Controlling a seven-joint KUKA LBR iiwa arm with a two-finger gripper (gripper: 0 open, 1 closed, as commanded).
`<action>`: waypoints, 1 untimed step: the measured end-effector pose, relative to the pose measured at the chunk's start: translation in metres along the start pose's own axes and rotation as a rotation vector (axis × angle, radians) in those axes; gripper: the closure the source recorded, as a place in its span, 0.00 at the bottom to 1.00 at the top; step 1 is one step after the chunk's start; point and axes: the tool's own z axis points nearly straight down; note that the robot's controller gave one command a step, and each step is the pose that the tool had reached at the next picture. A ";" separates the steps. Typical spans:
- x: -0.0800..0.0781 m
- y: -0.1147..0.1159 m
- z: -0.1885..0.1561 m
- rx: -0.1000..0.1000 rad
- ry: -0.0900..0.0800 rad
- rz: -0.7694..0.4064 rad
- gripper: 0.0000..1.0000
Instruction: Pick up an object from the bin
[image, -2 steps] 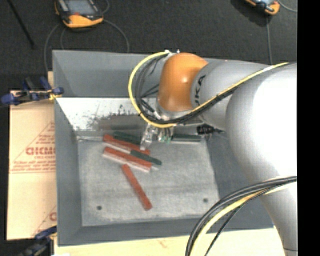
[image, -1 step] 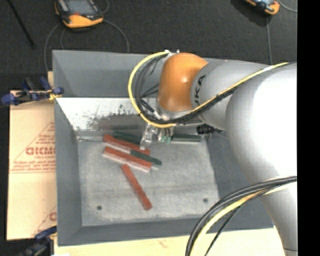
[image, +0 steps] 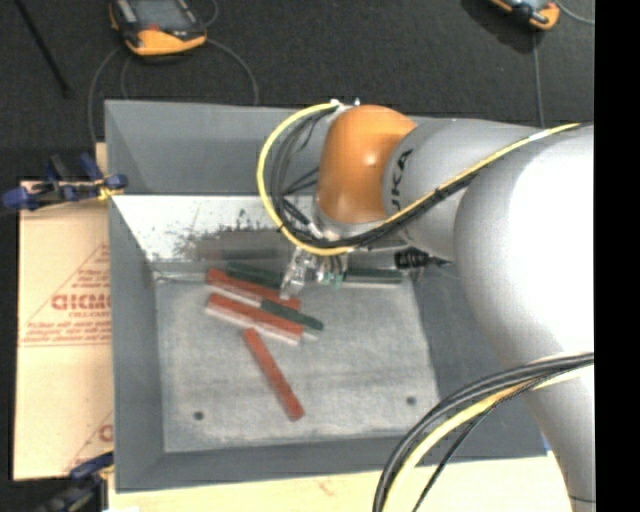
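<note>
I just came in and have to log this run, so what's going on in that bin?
The arm reaches in from the right, its gripper low over the far end of a small cluster of red and dark green sticks near the back of the grey bin. One more red stick lies slanted just in front of them. Whether anything is held, I cannot tell.
</note>
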 end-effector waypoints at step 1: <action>0.005 -0.002 -0.007 0.007 0.014 -0.001 1.00</action>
